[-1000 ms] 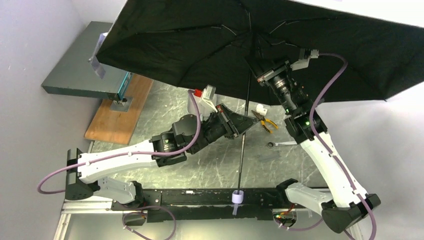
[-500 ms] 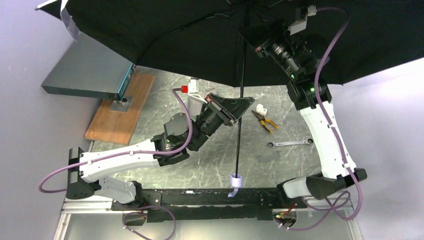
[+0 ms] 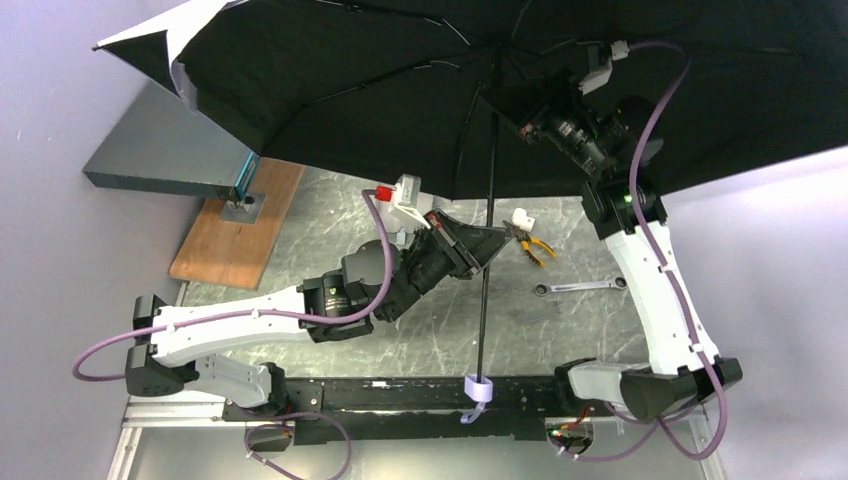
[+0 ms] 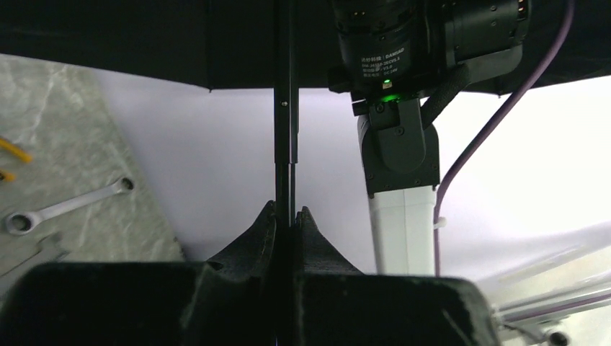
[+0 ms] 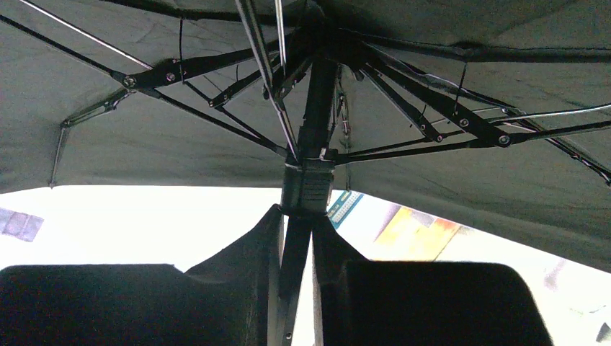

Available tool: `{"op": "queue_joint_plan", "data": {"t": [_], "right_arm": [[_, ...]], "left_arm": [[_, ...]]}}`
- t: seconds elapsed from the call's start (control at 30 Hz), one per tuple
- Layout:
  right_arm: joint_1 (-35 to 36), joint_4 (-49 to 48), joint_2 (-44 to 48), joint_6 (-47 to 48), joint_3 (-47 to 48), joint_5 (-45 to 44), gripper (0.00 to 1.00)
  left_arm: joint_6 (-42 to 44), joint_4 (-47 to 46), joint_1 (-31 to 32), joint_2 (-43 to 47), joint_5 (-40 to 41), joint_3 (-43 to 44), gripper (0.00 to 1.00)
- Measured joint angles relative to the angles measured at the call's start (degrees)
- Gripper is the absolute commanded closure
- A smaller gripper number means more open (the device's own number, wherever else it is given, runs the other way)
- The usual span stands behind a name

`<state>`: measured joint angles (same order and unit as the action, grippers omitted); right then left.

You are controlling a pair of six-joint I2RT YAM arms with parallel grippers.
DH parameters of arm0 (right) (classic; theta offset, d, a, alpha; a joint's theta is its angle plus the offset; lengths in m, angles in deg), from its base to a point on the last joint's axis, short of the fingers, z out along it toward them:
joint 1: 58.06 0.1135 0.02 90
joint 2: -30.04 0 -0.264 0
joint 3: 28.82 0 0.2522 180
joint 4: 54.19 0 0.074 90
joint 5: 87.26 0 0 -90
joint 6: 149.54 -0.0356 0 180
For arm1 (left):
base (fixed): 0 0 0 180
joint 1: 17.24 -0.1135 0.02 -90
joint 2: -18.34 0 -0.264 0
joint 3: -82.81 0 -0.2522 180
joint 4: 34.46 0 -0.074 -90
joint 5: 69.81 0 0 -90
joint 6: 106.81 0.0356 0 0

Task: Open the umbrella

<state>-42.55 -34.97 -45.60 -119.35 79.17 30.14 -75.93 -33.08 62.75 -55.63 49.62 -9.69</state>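
Umbrella (image 3: 400, 90) hangs above the far half of the table (image 3: 420, 340). Its canopy is spread wide over both arms, dark underneath, with a pale outer face showing at the far-left edge. Its shaft (image 3: 484, 300) runs down toward us at a slight tilt to the pale handle (image 3: 478, 392), which sits by the near edge between the arm bases. Our left gripper (image 4: 288, 216) pinches the shaft partway up, fingers nearly together with only the thin rod between them. Our right gripper (image 5: 295, 216) is up under the canopy, fingers narrow around the shaft and touching the runner (image 5: 306, 189) from below. In the right wrist view some ribs (image 5: 432, 115) are still bent at their joints and the fabric looks slack in places, so we judge the opening itself not yet done. We cannot tell whether the runner has caught on its latch, as no catch is visible. What is left, as we see it, is to push the runner further up the shaft if it has not latched, and to check that the canopy holds once the right fingers let go. A wrench (image 3: 580, 287) and pliers (image 3: 530, 245) lie on the table to the right of the shaft.
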Motion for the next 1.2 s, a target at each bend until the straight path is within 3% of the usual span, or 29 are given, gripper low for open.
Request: {"op": "queue_joint_plan", "data": {"t": [0.2, 0.27, 0.33, 0.43, 0.5, 0.57, 0.93, 1.1, 1.2], "right_arm": [[-0.8, -11.6, 7.3, -3.2, -13.3, 0.0, 1.0], [-0.5, -13.8, 8.7, -3.3, -15.6, 0.0, 1.0], [-0.2, -15.6, 9.9, -3.3, -17.3, -0.1, 1.0], [0.0, -18.9, 11.2, -2.7, -19.2, -3.1, 1.0], [-1.3, -21.5, 10.8, -1.8, -19.5, -6.3, 1.0], [-2.1, -23.8, 10.2, -0.8, -20.3, -9.7, 1.0], [-0.2, -26.1, 10.4, 1.6, -22.3, -13.8, 1.0], [2.0, -26.1, 12.1, 1.7, -22.5, -13.9, 1.0], [3.4, -26.1, 13.2, 1.9, -22.7, -13.9, 1.0]], "left_arm": [[2.3, 7.8, 0.3, 0.4, -2.7, 1.0, 1.0], [3.0, 9.7, 0.3, 1.1, -3.9, 0.8, 0.94], [3.8, 10.5, 0.2, 1.9, -4.7, 0.2, 0.77], [4.8, 12.9, 0.4, 4.2, -9.7, -2.2, 0.42], [5.4, 15.3, 2.1, 5.6, -13.7, -5.0, 0.27], [5.6, 17.7, 3.1, 5.7, -17.5, -7.7, 0.19], [10.0, 20.0, 3.0, 3.1, -21.7, -9.4, 0.15], [12.3, 20.4, 2.2, 1.1, -21.5, -9.4, 0.32], [13.0, 20.5, 1.4, 0.3, -21.1, -9.4, 0.35]]}}
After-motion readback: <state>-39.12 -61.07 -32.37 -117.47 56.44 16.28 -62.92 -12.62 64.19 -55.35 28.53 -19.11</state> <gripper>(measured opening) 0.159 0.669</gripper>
